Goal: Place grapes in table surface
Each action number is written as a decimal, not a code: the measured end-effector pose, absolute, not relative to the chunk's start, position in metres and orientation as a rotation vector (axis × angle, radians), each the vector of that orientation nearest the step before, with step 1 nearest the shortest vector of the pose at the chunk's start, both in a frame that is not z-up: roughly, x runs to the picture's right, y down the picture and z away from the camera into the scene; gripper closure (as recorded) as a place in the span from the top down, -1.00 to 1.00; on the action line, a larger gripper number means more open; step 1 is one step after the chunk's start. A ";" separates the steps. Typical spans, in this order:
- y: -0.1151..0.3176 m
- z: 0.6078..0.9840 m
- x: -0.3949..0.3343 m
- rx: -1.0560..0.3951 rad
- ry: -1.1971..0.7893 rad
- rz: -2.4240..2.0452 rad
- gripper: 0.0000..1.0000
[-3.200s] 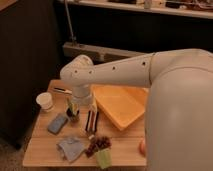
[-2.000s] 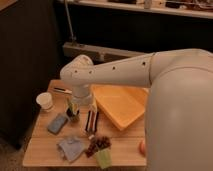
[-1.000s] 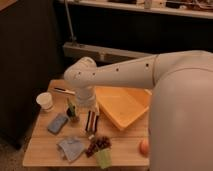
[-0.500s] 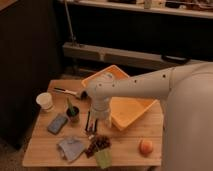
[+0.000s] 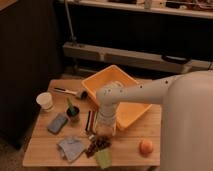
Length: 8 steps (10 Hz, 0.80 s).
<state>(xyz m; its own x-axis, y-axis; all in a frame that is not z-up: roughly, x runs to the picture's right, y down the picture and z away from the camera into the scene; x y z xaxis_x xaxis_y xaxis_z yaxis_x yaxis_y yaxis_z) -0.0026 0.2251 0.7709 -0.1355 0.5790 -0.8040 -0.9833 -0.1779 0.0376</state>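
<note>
Camera view has the gripper (image 5: 105, 129) hanging low from the pale wrist, just in front of the yellow-orange tray (image 5: 131, 114) and directly over the front part of the table surface (image 5: 42, 146). Whether it holds anything or has let go cannot be told from this angle; its lower end runs into the dark cluster beneath it.

The grapes (image 5: 98, 145) lie on the wood right under the gripper, near the table's front edge, between a crumpled grey-blue cloth (image 5: 70, 148) on one side and a pale green object (image 5: 103, 159) that appears to touch them on the other. A pair of dark sticks (image 5: 89, 120) lies just beside the gripper, and a single orange-red fruit (image 5: 146, 146) sits well apart along the same front strip.

The main risk, as a judgement, is the exit. If a stem is caught or the grip is not fully released, a lift would drag the bunch up and drop it, and so close to the edge it could tumble off the table. A sideways pull instead of a straight rise could sweep the sticks, nudge the green object over the edge, or bump the tray wall behind the wrist. Loose berries could also roll on the flat planks.
</note>
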 end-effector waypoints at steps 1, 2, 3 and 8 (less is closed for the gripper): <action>0.232 0.770 0.007 -0.801 0.736 1.636 0.30; 0.236 0.768 0.011 -0.809 0.749 1.639 0.30; 0.242 0.765 0.014 -0.820 0.763 1.638 0.30; 0.264 0.751 -0.004 -0.848 0.758 1.607 0.30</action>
<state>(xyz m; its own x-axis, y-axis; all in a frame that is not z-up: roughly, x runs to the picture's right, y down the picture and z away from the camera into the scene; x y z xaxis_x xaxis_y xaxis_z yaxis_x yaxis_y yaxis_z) -0.0040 0.2644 0.7510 -0.1303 0.5221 -0.8428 -0.9825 -0.1823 0.0389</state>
